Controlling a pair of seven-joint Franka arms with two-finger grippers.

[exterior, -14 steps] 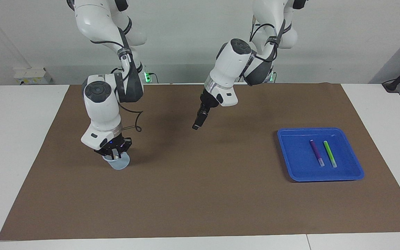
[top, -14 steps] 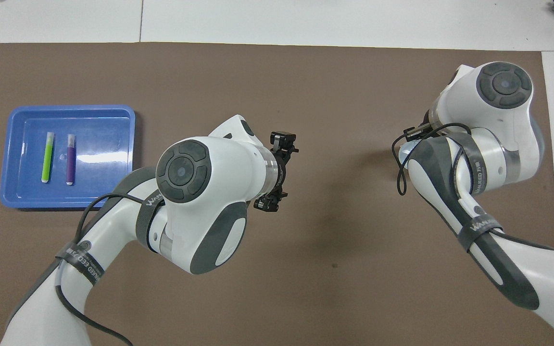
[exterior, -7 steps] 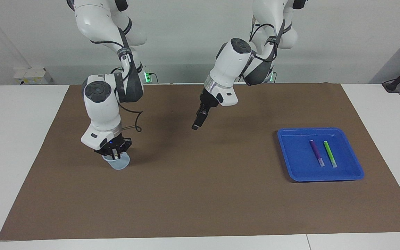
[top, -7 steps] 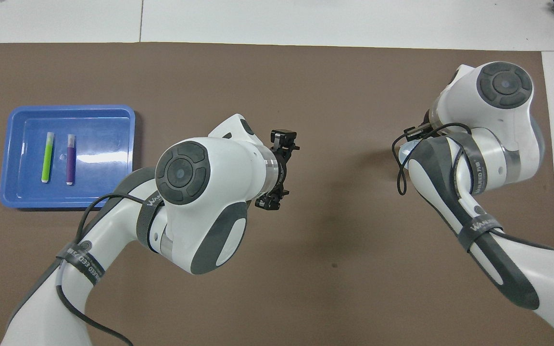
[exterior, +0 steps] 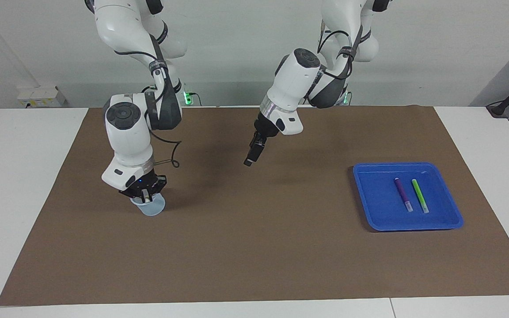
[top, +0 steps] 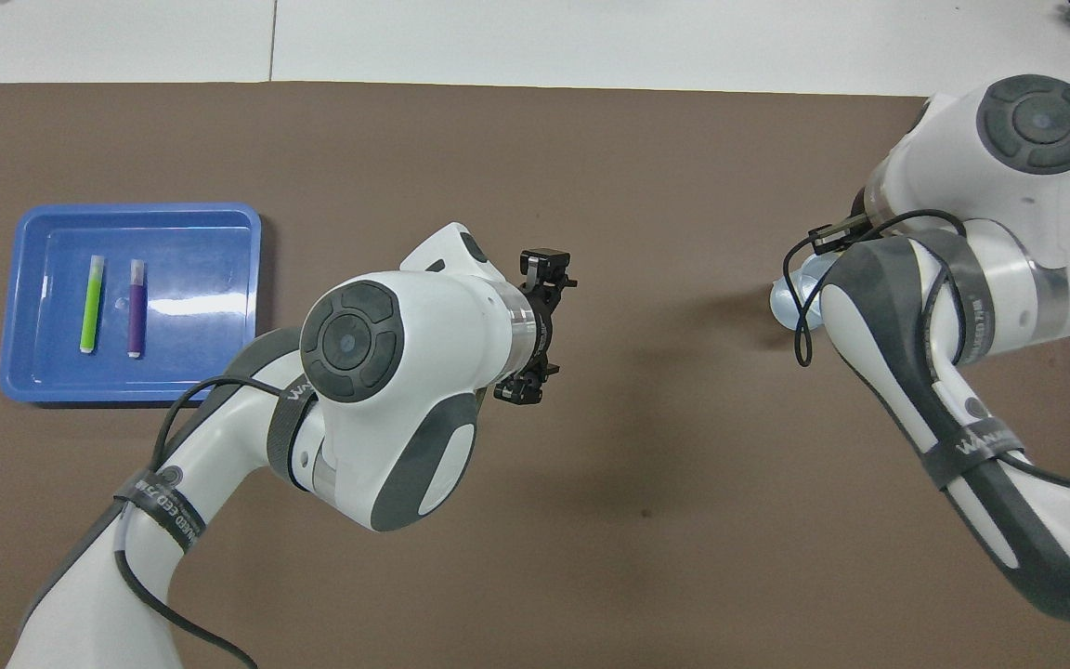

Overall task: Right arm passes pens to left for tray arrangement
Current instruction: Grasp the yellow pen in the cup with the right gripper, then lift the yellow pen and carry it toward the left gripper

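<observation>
**Right gripper clenched in cup**

I see the right gripper [exterior: 147,197] clenched inside the cup [exterior: 153,208], on what I cannot tell. Left gripper [exterior: 249,161] released, waiting over the mat [exterior: 254,247]. Purple pen [exterior: 403,194] and green pen [exterior: 419,195] lie in the tray [exterior: 371,207].

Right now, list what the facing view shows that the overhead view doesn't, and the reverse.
Facing view only: the right hand down at the translucent cup, shut, with something pale between its fingertips; what it is cannot be told. The pale box beyond the table's back edge.

Overhead view only: the right arm's elbow hides that hand; just the cup's edge shows.

Both: the blue tray holding the purple pen and green pen; the left hand waiting over the brown mat.
</observation>
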